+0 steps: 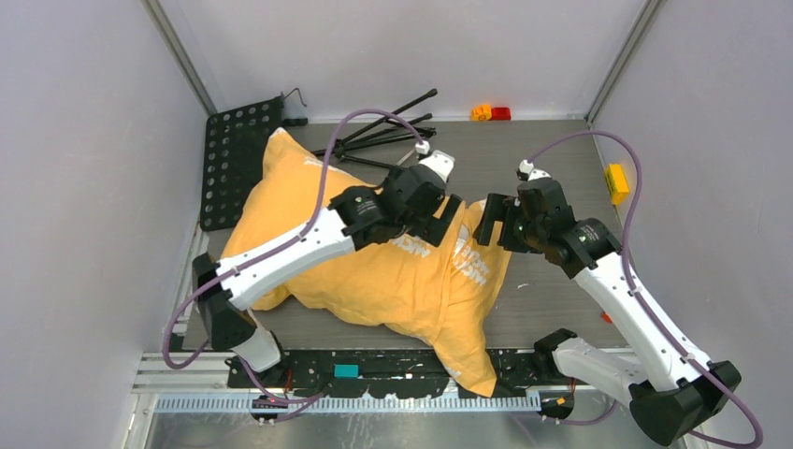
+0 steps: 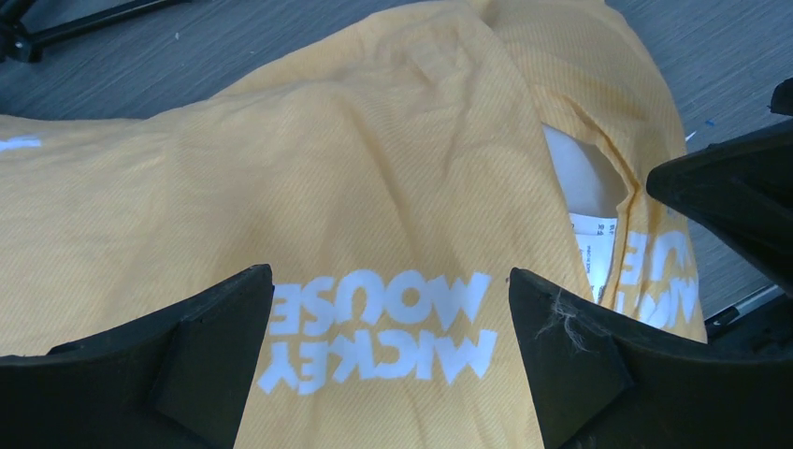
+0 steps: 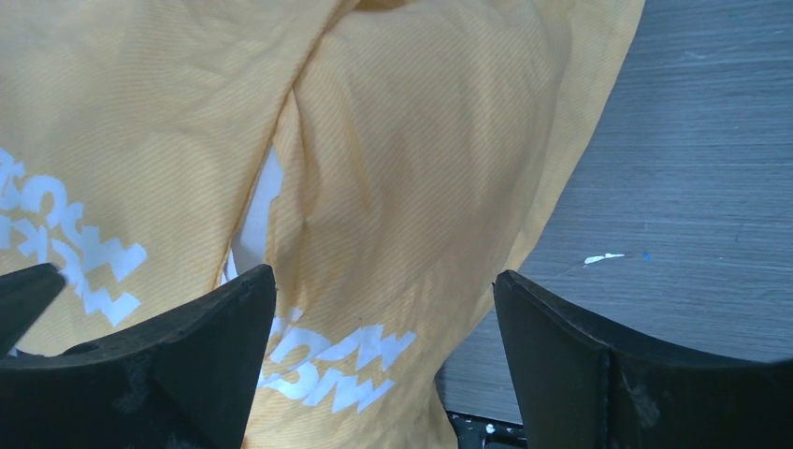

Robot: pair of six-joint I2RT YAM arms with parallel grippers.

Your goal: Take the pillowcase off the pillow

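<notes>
The large, floppy orange-yellow fabric pillowcase [image 1: 374, 281], with white "MICKEY MOUSE" lettering on its upper face, lay sprawled across the dark grey wood-grain counter [image 1: 552, 290], one corner reaching over the near edge. It was not yet off. In the left wrist view the plump white pillow [image 2: 578, 173] showed only as a pale patch through a slit-like opening in the cloth, with a small white label at the slit's lower end.

The left gripper [image 1: 447, 220] hovered over the lettering with its jaws spread wide and nothing between them. The right gripper [image 1: 493, 223] hung just beside it over the cover's right-hand edge, likewise wide apart and empty.

The step in hand looked to be taking hold at the opening. To do it well, one gripper would probably need to pinch only the loose flap at the slit's lip, catching a single layer of cloth and not the cushion beneath. The other could then pin or grip the white pillow through the gap. Biting both layers together would likely drag the whole bundle along the counter.
</notes>
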